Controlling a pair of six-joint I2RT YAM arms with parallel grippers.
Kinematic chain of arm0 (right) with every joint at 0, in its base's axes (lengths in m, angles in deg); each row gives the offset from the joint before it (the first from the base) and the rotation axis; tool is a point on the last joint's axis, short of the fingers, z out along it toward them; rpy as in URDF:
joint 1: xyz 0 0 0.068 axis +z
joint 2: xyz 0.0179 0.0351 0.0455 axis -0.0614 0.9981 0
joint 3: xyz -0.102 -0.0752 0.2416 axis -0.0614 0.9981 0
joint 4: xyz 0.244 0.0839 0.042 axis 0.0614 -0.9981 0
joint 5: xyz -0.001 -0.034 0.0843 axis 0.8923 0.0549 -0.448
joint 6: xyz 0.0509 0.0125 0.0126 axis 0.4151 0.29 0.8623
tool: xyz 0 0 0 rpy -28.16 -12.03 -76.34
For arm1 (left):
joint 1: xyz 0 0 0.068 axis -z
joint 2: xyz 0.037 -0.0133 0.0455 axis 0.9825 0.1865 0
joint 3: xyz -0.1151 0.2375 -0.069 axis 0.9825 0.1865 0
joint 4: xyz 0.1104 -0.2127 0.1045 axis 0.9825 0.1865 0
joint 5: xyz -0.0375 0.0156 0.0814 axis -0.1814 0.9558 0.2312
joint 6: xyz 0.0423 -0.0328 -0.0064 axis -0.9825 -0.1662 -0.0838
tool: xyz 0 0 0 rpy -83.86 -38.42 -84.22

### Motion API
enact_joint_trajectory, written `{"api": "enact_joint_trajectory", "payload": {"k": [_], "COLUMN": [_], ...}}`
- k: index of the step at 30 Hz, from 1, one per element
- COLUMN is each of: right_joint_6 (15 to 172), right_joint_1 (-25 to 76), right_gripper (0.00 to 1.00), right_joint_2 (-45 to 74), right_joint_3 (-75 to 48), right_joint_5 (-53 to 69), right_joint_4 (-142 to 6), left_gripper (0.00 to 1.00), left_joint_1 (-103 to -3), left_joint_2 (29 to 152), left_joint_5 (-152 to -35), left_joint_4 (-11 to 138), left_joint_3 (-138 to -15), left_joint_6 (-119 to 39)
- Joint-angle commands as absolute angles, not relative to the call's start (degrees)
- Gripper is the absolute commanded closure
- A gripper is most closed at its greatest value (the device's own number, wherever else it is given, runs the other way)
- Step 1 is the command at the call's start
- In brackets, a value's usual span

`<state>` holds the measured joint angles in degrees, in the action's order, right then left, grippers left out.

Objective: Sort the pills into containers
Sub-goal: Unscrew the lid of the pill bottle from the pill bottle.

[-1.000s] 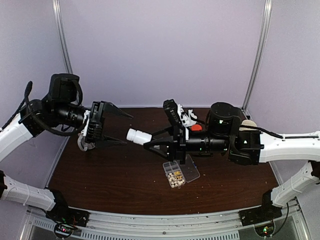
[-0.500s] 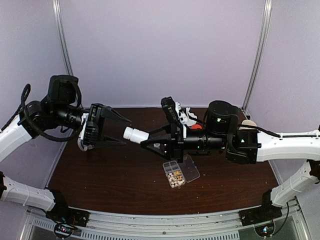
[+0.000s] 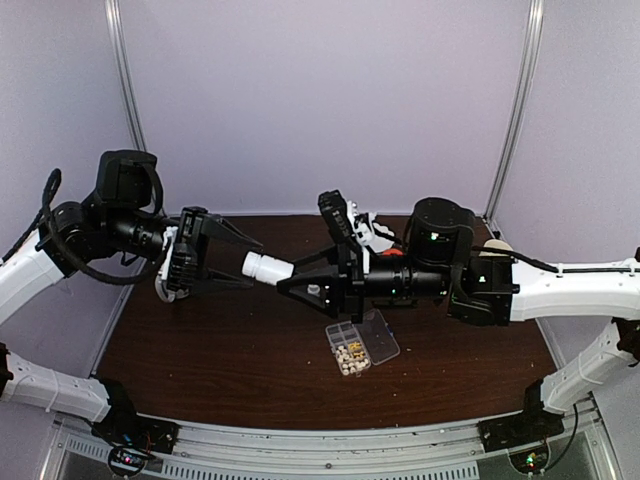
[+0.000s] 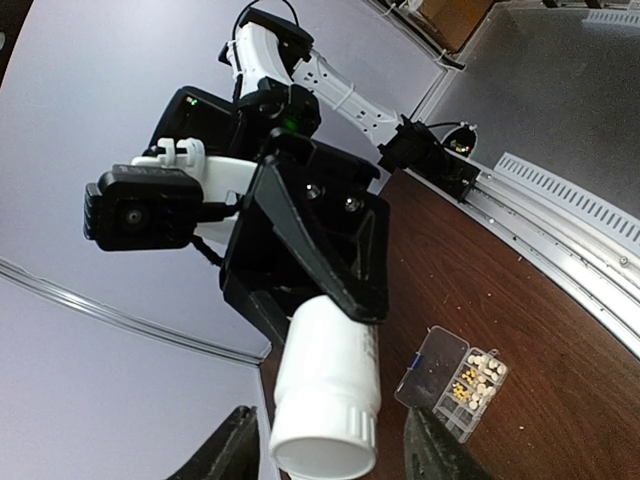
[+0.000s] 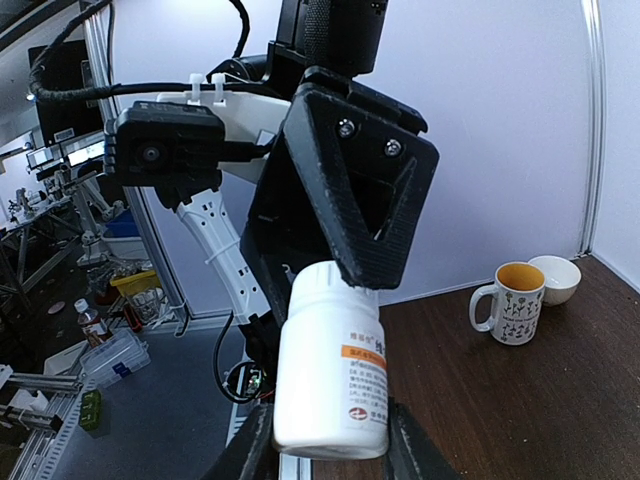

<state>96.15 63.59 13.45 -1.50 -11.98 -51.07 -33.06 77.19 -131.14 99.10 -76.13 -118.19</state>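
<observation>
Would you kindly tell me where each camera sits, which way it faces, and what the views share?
Top external: above and behind the bases, looking down at the table; left arm and right arm both show.
Left wrist: on the left arm, facing the right tool and its white bottle; own fingertips flank the cap.
Right wrist: on the right arm, facing the left tool; own fingers grip the bottle.
Shared: all show the bottle; top and left wrist also show the organizer box.
</observation>
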Motion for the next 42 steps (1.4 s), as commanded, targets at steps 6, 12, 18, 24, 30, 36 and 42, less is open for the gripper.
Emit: {"api": "enact_joint_trajectory", "payload": {"k": [6,12,18,24,30,36,42], "right_joint_6": [96.81,96.81,96.81,96.90,96.70,90.19,75.98], "right_joint_1": [63.10,63.10,63.04,63.08,62.96,62.97,63.06], "right_gripper": [0.95,0.95,0.95,0.96,0.97,0.97,0.98], "right_joint_2": [13.52,13.37,13.38,13.61,13.58,12.96,10.87], "right_joint_3": [-2.81,-2.73,-2.80,-3.08,-3.03,-4.71,-4.56], "right_joint_5": [-12.91,-13.20,-13.33,-13.79,-13.61,-9.70,-1.42], "right_joint_4": [-49.88,-49.89,-49.87,-49.73,-50.00,-55.92,-60.42], "left_gripper": [0.46,0.53,0.56,0.63,0.82,0.85,0.90], "left_joint_1": [-32.76,-32.76,-32.76,-32.76,-32.76,-32.76,-32.68], "left_joint_2": [76.06,75.71,75.67,75.97,76.03,76.13,77.51], "left_joint_5": [-130.73,-130.21,-130.58,-130.52,-130.09,-130.07,-131.67], "left_joint_4": [98.40,98.39,98.42,98.39,98.36,92.14,89.39], "left_joint_3": [-75.71,-75.65,-75.70,-75.73,-75.86,-75.73,-77.65], "left_joint_6": [-118.70,-118.78,-118.79,-118.77,-118.21,-105.12,-87.16]}}
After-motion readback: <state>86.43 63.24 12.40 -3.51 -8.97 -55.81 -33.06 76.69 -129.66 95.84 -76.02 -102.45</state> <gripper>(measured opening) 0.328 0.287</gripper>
